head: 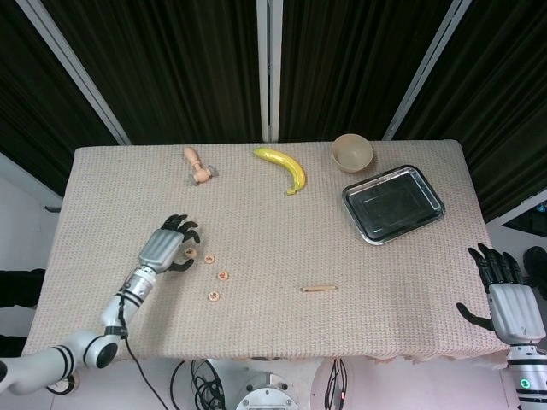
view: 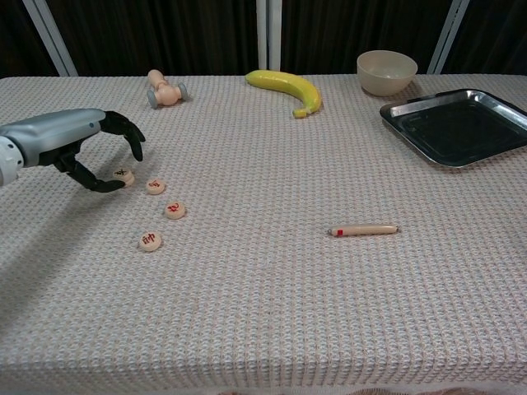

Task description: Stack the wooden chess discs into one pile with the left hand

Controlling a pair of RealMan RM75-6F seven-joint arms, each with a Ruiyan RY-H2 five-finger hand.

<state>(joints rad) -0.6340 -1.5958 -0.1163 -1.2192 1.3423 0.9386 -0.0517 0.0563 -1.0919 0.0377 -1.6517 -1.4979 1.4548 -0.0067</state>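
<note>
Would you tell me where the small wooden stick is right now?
In the chest view the wooden stick lies alone right of centre, nearer than the metal tray.

Four wooden chess discs; one banana; one bowl; one metal tray; one wooden stick; one small wooden hammer; two robot hands.
</note>
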